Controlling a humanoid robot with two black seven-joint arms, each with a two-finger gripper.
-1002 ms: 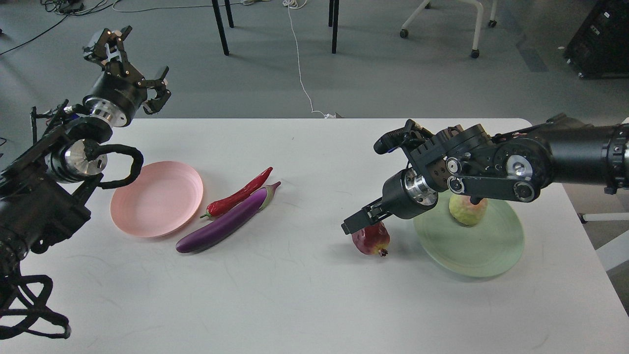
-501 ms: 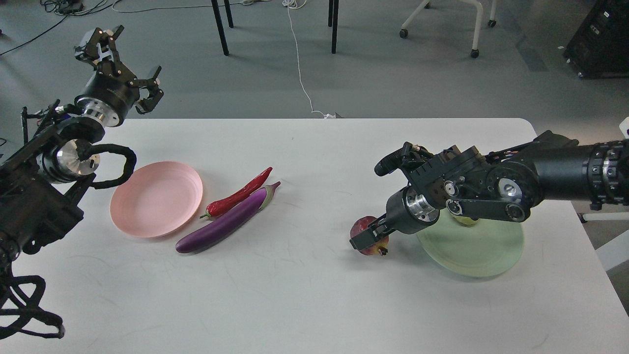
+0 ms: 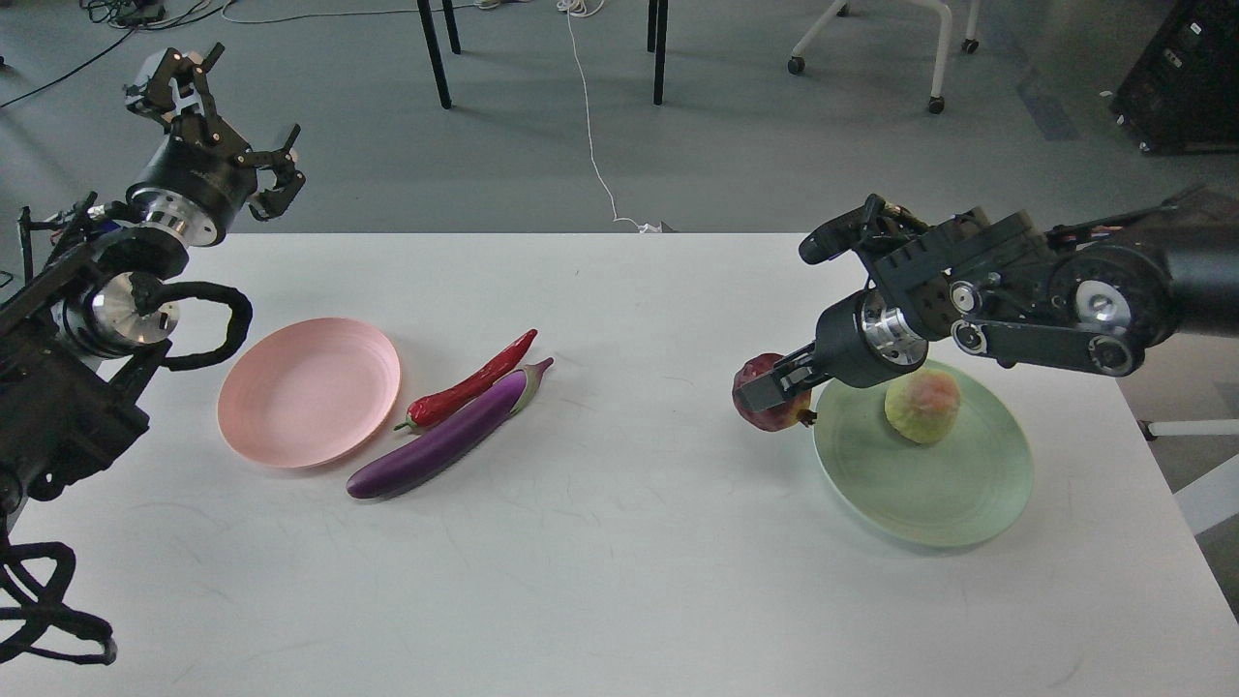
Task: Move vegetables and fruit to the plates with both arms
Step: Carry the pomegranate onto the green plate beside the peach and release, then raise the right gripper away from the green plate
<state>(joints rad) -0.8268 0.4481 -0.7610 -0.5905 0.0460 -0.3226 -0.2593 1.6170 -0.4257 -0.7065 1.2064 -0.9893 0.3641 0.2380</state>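
Observation:
My right gripper [image 3: 771, 390] is shut on the dark red pomegranate [image 3: 763, 405] and holds it in the air just left of the pale green plate [image 3: 929, 499]. The yellow-green fruit [image 3: 921, 407] with a pink blush sits on that plate. The purple eggplant [image 3: 445, 439] and the red chili pepper [image 3: 469, 383] lie side by side on the table, just right of the empty pale pink plate [image 3: 308, 392]. My left gripper [image 3: 218, 111] is open and empty, raised high beyond the table's far left corner.
The white table [image 3: 619, 581] bears all things. Beyond its far edge are chair legs [image 3: 436, 53], a white cable [image 3: 590, 126] on the grey floor and a black case [image 3: 1181, 77] at the far right.
My right gripper closed on the pomegranate and carried it to the right, toward the green plate. My left gripper drifted up and to the left.

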